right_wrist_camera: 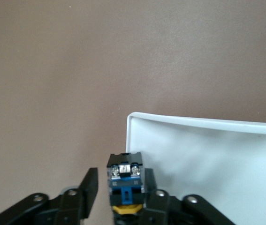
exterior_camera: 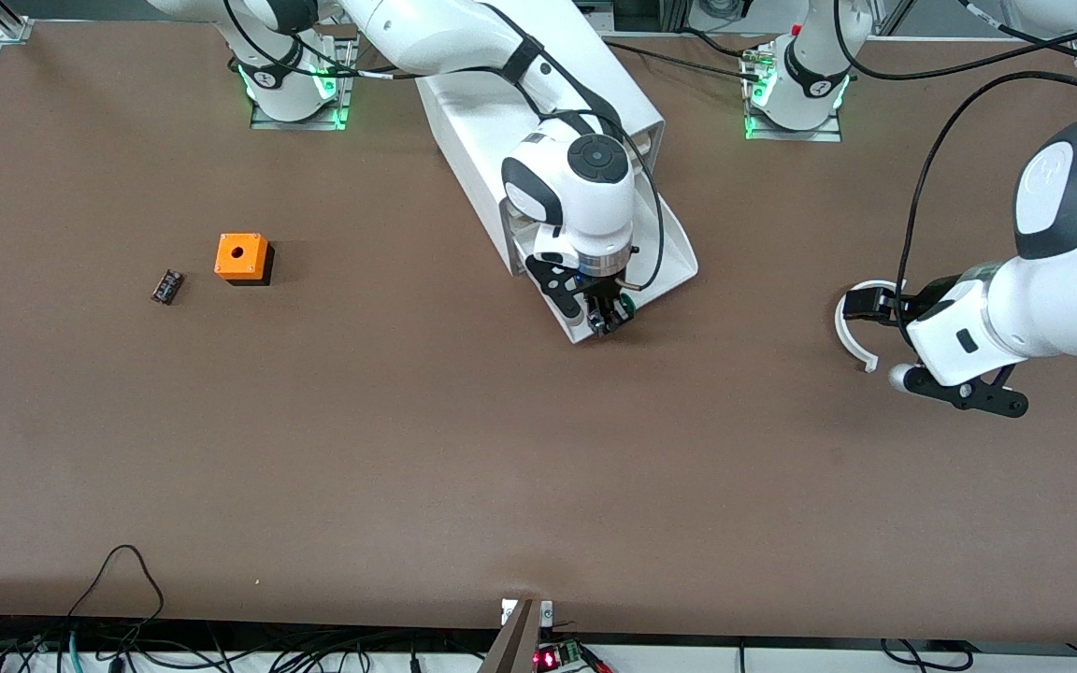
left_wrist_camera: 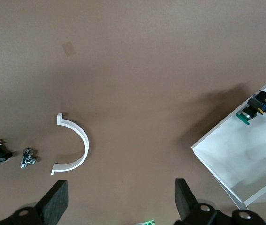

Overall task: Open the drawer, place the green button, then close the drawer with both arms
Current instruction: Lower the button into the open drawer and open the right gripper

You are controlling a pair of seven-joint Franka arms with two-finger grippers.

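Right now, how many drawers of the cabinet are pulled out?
1: the lowest drawer of the cabinet, under the right gripper. The right arm hides part of the cabinet.

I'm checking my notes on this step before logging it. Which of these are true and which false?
1. The lowest white tray drawer of the white boxy cabinet is pulled out. True.
2. The small green-capped push button lies on the table beside the orange cube. False: it sits between the right tool's fingers at the drawer's corner nearest the front camera.
3. The left tool is open over the table by a white curved strip. True.
4. The orange cube with a hole sits in the drawer. False: it stands on the table toward the right arm's end, beside a small black part.
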